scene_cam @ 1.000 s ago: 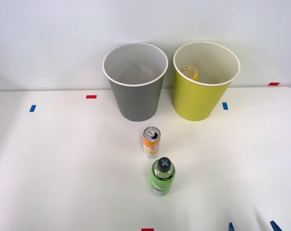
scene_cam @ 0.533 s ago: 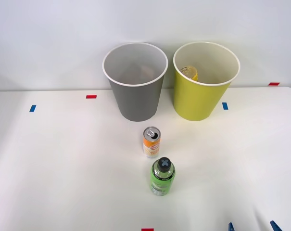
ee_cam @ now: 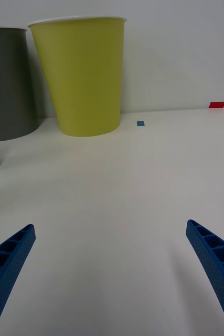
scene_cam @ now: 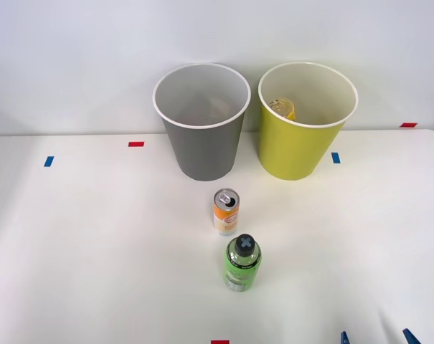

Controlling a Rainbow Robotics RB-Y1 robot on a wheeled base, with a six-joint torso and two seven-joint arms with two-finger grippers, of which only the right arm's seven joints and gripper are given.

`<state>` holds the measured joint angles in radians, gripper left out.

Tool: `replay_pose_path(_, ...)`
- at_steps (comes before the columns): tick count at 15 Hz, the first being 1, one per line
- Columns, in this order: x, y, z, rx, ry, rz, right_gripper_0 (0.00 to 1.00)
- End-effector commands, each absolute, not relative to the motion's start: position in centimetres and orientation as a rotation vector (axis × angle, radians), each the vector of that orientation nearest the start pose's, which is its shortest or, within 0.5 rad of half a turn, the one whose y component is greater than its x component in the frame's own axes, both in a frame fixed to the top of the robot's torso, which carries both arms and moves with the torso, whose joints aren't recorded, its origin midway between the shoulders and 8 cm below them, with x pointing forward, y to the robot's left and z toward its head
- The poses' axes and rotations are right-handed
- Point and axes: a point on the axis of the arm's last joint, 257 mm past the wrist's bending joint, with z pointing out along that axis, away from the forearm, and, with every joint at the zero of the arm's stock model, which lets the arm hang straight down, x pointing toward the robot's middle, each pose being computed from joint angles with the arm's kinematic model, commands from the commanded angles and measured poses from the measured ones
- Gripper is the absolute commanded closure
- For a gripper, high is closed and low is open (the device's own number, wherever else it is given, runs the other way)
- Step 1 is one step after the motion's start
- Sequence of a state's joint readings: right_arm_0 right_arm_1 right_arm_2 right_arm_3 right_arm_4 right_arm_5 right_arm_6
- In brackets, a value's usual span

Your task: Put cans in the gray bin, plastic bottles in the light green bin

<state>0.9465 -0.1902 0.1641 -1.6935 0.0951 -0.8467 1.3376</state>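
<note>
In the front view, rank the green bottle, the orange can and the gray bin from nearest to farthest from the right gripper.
1. Green bottle, mid-table, closest to the right gripper at the table's near edge.
2. Orange can, just behind the bottle.
3. Gray bin, at the back, left of the light green bin.

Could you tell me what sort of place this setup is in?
Likely a lab test bench: a plain white table against a bare wall, small red and blue tape markers, and two sorting bins.

Bright, even light falls from overhead, with no glare on the white bench (scene_cam: pixel 95 251). Soft, faint shadows pool at the feet of the gray bin (scene_cam: pixel 202 122) and light green bin (scene_cam: pixel 306 122). Near the hand (ee_cam: pixel 112 278), the blue fingers (ee_cam: pixel 216 262) look slightly soft.
</note>
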Motion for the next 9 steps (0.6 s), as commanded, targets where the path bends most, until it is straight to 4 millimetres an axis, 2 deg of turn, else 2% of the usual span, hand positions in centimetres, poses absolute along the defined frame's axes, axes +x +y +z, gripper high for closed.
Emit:
replay_pose_path(1, 20.9, -25.6, -30.5, 0.000, 1.539, 0.070, 0.00)
replay_pose_path(2, 20.9, -25.6, -30.5, 0.000, 1.539, 0.070, 0.00)
replay_pose_path(3, 20.6, -25.7, -32.3, 0.006, 1.585, 0.071, 0.00)
replay_pose_path(4, 20.4, -24.9, -32.3, 0.003, 1.580, 0.097, 0.00)
replay_pose_path(5, 20.4, -24.5, -31.9, 0.008, 1.567, 0.115, 0.00)
replay_pose_path(9, 20.4, -22.7, -29.5, -0.149, 1.523, 0.159, 0.00)
